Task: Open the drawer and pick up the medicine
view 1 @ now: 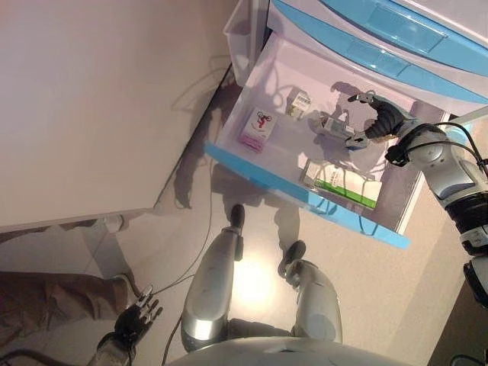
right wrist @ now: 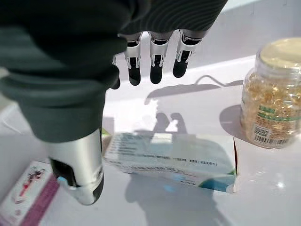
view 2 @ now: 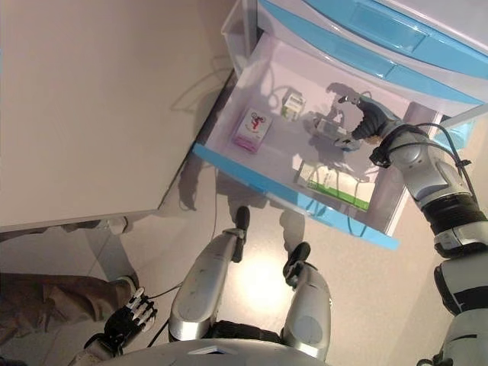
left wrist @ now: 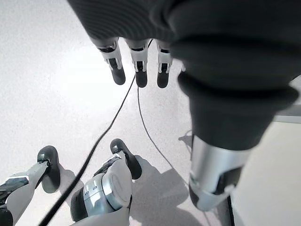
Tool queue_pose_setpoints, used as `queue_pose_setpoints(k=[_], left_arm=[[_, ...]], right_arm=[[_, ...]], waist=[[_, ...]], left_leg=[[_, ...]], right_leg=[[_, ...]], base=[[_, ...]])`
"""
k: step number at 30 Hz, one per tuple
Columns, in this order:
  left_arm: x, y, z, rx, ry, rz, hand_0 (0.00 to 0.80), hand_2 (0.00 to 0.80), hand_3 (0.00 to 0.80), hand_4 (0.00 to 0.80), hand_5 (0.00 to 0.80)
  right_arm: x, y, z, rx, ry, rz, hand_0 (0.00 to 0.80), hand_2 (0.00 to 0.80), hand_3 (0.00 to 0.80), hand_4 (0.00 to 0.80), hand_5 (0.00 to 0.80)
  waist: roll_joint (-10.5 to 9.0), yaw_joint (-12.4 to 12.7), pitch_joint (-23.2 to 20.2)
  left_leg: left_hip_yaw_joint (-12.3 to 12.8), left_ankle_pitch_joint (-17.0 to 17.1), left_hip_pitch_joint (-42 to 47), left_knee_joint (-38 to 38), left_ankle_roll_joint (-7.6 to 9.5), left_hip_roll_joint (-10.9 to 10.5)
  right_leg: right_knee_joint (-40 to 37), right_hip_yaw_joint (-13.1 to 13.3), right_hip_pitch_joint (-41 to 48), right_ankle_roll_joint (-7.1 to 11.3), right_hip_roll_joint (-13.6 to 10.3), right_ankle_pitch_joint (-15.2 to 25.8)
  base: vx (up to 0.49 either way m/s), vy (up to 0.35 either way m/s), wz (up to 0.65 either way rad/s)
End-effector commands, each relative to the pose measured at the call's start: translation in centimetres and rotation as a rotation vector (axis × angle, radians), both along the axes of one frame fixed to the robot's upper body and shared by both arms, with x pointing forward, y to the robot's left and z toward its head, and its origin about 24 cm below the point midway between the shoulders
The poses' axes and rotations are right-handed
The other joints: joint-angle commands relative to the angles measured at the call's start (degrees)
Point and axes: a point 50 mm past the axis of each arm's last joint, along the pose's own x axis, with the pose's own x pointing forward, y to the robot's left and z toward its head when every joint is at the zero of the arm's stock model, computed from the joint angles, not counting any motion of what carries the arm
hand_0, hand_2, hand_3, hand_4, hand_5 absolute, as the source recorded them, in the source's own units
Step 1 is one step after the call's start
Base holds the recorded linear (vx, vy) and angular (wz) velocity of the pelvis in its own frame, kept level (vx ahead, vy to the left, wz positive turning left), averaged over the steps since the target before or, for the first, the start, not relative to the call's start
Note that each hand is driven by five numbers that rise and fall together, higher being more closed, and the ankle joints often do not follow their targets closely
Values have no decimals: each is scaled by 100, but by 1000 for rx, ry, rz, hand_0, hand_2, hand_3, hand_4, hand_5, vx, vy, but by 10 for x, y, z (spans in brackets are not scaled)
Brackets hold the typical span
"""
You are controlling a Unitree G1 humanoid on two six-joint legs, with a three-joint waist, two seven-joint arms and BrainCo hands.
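The white drawer with a blue front (view 1: 252,171) stands pulled open. In it lie a white and teal medicine box (right wrist: 174,160), a pink box (view 1: 258,127), a small jar of yellow capsules (right wrist: 270,108) and a green and white box (view 1: 343,183). My right hand (view 1: 383,118) is inside the drawer just above the white and teal box (view 1: 329,126). Its fingers (right wrist: 157,61) are straight and its thumb reaches down beside the box, holding nothing. My left hand (view 1: 136,320) hangs low at my left side, fingers relaxed and empty.
Closed blue-fronted drawers (view 1: 381,53) sit above the open one. A white table (view 1: 91,99) fills the left. A person's leg in brown trousers (view 1: 46,297) is at the lower left, close to my left hand.
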Motion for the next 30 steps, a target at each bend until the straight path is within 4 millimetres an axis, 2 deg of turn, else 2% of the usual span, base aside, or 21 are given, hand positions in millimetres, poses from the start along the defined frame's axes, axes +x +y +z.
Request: queue_pose_setpoints(k=[1,12,23,24,25,30], left_arm=[[-24,-7,-6,-6,73,-61,0,0,0,0,0],[-23,-14,-8,-30,72,-90,0,0,0,0,0],[-22,-20,-9,-47,59,-115,0,0,0,0,0],[-22,-21,-9,-47,60,-115,0,0,0,0,0],[-22,-21,-9,-49,61,-116,0,0,0,0,0],[-21,-21,-8,-52,59,-118,0,0,0,0,0]], right_arm=[[7,-6,25,-35,-71,-62,0,0,0,0,0],[10,-54,-7,45,52,-322,0,0,0,0,0],[4,-72,-23,67,97,-408,0,0,0,0,0],[4,-72,-24,61,94,-411,467,467,467,467,467],[4,-72,-23,52,87,-410,800,800,800,800,800],[5,-70,-23,17,68,-398,800,800,800,800,800]], waist=[[277,129,-206],[549,293,-205],[727,351,-205],[735,351,-205],[747,353,-205],[758,370,-205]], left_leg=[[-99,-548,214,-137,-122,-80],[-150,-554,14,-57,-96,-146],[-143,-552,-103,-18,-64,-191],[-142,-550,-104,-14,-67,-195],[-138,-548,-107,-11,-68,-199],[-143,-545,-117,-16,-61,-198]], right_leg=[[317,205,-458,159,-217,691],[400,158,-635,74,-312,643],[432,138,-757,52,-389,658],[433,135,-754,51,-397,654],[438,133,-753,51,-405,663],[452,119,-760,60,-421,681]], base=[[-6,11,6],[-4,14,0],[-8,11,2],[0,0,0],[0,0,0],[0,0,0]])
